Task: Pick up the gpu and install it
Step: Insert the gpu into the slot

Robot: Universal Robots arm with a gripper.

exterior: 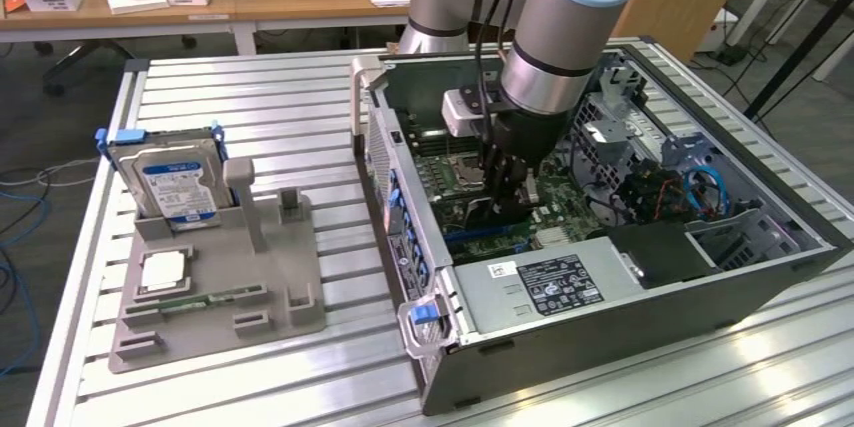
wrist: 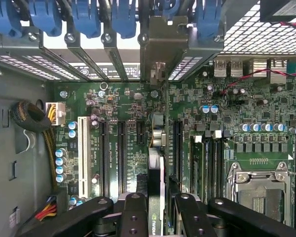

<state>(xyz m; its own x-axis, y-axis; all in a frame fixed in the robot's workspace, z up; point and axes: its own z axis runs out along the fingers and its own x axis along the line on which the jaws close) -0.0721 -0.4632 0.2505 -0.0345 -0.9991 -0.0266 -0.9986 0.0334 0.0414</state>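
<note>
Black claw point(wrist: 157, 217) gripping gpu point(wrist: 157, 163), NVIDIA logo.

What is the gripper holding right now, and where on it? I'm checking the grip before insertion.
The gripper holds the gpu edge-on by its upper edge, above the motherboard inside the computer case.

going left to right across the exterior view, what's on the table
hard drive standing in the grey parts holder → memory stick standing on its long edge in the holder → open computer case → arm with its tool down over the motherboard, gripping the gpu → blue cables
</note>
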